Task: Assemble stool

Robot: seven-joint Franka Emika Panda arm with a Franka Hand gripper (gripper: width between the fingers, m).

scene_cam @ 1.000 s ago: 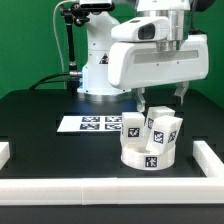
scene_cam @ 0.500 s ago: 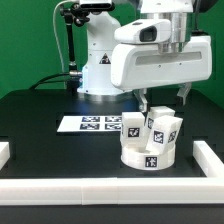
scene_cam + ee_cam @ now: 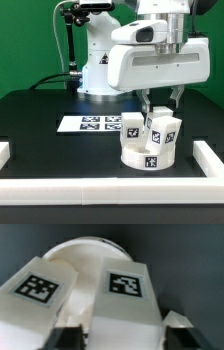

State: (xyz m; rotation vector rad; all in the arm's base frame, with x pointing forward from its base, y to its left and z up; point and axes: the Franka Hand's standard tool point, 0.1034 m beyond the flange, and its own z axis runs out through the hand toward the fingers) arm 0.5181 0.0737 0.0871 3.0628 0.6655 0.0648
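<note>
The stool's round white seat [image 3: 148,156] lies on the black table, with three tagged white legs standing up from it. My gripper [image 3: 161,108] hangs straight over them, and its two fingers are closing on the sides of the middle leg [image 3: 158,126]. In the wrist view that leg [image 3: 125,303] fills the gap between the dark fingertips [image 3: 68,336], with my gripper [image 3: 122,339] still closing on it. A second leg [image 3: 40,288] stands beside it, and the seat [image 3: 90,249] shows beyond. The leg's lower end is hidden.
The marker board [image 3: 90,124] lies flat just to the exterior view's left of the seat. White border rails run along the front [image 3: 110,188] and the right [image 3: 210,156] of the table. The arm's base [image 3: 100,70] stands behind.
The fingers stood wide apart over the legs before; now they are closing in onto the middle leg. The arm and the stool have stayed in place.
</note>
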